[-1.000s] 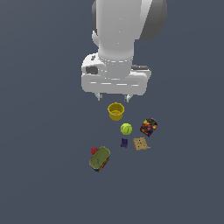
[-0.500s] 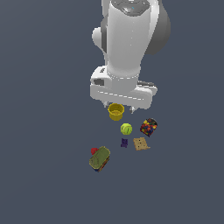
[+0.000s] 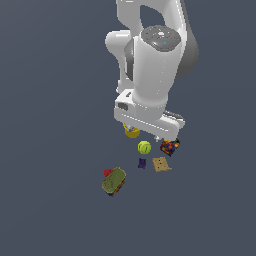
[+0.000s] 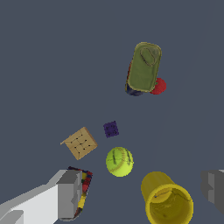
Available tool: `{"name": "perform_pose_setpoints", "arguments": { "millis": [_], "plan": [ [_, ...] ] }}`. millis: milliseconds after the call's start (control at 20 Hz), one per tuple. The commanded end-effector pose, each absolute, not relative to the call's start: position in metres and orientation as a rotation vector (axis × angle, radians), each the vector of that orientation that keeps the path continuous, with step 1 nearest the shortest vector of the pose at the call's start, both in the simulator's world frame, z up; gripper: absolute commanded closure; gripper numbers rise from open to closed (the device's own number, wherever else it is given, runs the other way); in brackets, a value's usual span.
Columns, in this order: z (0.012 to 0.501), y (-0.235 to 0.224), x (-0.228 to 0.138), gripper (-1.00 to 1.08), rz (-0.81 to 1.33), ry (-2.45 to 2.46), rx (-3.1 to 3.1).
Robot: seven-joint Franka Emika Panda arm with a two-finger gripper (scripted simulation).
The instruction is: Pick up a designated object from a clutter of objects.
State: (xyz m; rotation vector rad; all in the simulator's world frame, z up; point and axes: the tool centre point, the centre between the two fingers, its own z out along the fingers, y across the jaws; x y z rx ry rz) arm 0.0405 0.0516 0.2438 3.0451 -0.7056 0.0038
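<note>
The tan square block [image 3: 160,164] with faint dark marks lies flat at the near right of the clutter; it also shows in the wrist view [image 4: 80,143]. Around it are a tiny purple piece [image 3: 142,163], a yellow-green ball [image 3: 144,147], a dark speckled packet [image 3: 170,147], a yellow cup [image 3: 131,133] and an olive-green tin [image 3: 114,181]. My gripper [image 3: 146,134] hovers above the cup and ball, behind the tan block and apart from it. In the wrist view the gripper [image 4: 142,190] is open and empty, one finger [image 4: 70,194] partly covering the packet [image 4: 83,188].
A small red object [image 3: 107,172] touches the tin's side. In the wrist view the cup [image 4: 168,202] stands upright between my fingers, the ball [image 4: 119,161] beside it, the purple piece [image 4: 110,129] and the tin [image 4: 144,67] farther off. The floor is plain dark grey.
The arm has come down and toward the clutter; the hand now hides part of the yellow cup. The objects have not moved.
</note>
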Motion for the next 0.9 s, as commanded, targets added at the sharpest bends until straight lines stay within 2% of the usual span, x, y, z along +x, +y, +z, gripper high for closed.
{"name": "perform_pose_setpoints", "arguments": {
  "millis": [0, 850],
  "plan": [
    [0.234, 0.058, 0.044, -0.92, 0.004, -0.791, 3.026],
    [0.164, 0.102, 0.057, -0.92, 0.003, -1.339, 2.837]
  ]
}}
